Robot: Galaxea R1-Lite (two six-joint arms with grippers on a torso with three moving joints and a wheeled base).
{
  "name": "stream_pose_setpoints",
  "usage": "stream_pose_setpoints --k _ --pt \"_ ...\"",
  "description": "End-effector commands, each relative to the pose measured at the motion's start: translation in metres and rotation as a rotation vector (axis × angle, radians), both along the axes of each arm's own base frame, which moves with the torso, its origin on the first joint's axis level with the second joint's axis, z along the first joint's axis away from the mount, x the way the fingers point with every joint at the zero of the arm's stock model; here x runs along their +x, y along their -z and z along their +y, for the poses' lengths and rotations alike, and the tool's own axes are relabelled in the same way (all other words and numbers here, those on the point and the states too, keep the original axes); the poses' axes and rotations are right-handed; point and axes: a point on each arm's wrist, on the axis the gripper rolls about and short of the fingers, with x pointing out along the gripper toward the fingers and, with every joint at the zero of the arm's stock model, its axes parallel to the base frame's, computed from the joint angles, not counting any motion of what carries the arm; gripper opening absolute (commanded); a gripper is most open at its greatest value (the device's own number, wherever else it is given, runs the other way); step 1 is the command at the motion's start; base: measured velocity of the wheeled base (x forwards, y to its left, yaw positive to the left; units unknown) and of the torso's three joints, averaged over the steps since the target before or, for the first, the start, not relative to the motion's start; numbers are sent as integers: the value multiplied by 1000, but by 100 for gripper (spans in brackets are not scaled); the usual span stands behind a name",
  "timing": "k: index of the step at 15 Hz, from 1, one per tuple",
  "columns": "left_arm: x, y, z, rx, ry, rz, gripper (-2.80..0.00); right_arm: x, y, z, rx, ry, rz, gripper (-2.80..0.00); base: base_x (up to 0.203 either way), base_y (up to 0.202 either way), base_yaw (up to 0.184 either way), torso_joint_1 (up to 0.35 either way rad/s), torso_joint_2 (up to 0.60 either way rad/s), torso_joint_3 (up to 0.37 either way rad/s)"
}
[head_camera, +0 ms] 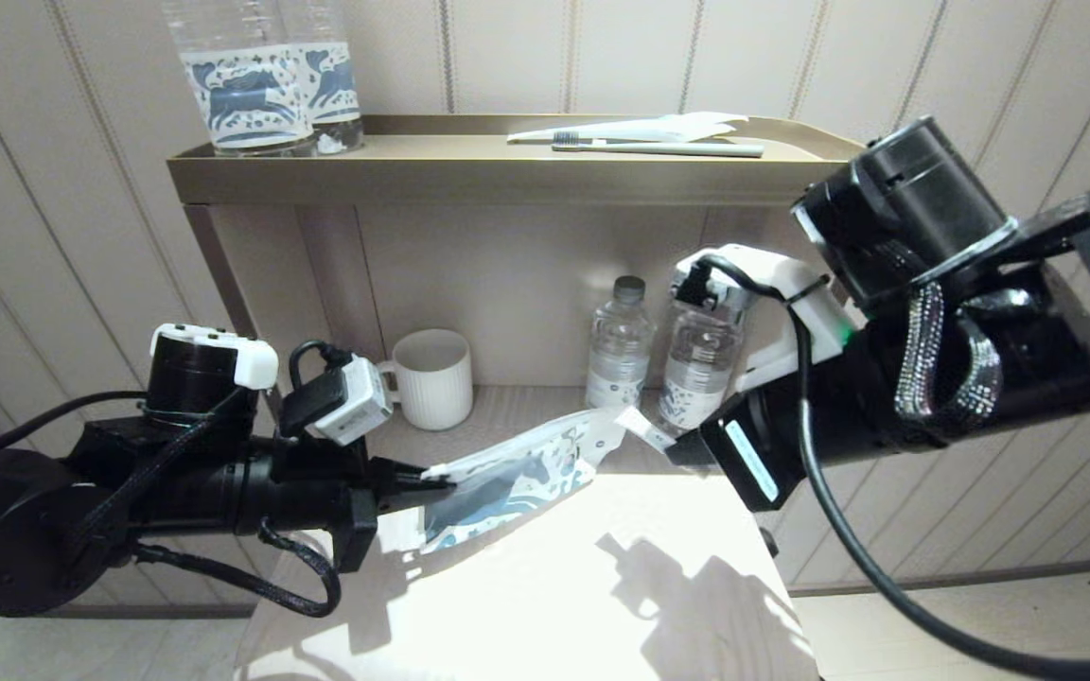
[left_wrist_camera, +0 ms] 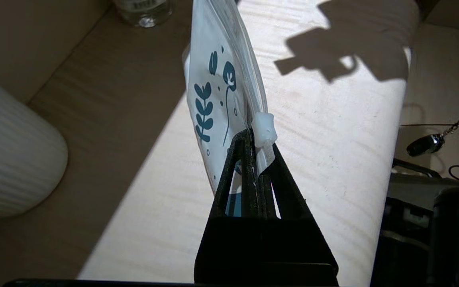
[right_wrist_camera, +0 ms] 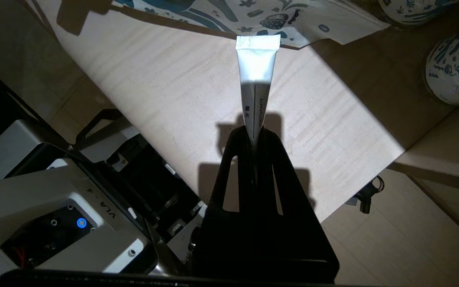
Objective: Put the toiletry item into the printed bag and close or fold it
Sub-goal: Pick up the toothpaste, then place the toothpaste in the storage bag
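Observation:
The printed bag (head_camera: 526, 468), a white pouch with blue flowers and a horse, hangs above the pale table between my two arms. My left gripper (head_camera: 436, 480) is shut on its top edge right beside the white slider (left_wrist_camera: 263, 126); in the left wrist view the bag (left_wrist_camera: 213, 99) stands on edge beyond the gripper (left_wrist_camera: 258, 137). The toiletry item in my right gripper (right_wrist_camera: 255, 133) is a small white toothpaste tube (right_wrist_camera: 256, 67), jaws shut on its lower part. Its crimped end points at the bag's far edge (right_wrist_camera: 277, 18), touching or nearly so. From the head, the tube (head_camera: 640, 426) shows at the bag's right end.
A ribbed white mug (head_camera: 431, 376) and two small water bottles (head_camera: 619, 345) (head_camera: 701, 364) stand at the back of the lower shelf. On the top tray lie a grey-green toothbrush (head_camera: 659, 147) with its wrapper and two large bottles (head_camera: 266, 85) with blue horse labels. The table (head_camera: 554, 586) ends near me.

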Motion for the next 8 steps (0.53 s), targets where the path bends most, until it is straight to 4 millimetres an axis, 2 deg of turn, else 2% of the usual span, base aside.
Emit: stream_pose_setpoints --k 1,6,8 --pt "-4 -1 -4 4 31 -25 -280 16 0 6 -23 -12 26 -280 0 0 0 0 0 0" --pt "-5 3 -3 20 42 -42 -280 42 2 30 -106 -56 139 -280 0 0 0 0 0 0" --pt "-6 4 -3 31 56 -66 -280 45 7 33 -142 -76 222 -280 0 0 0 0 0 0"
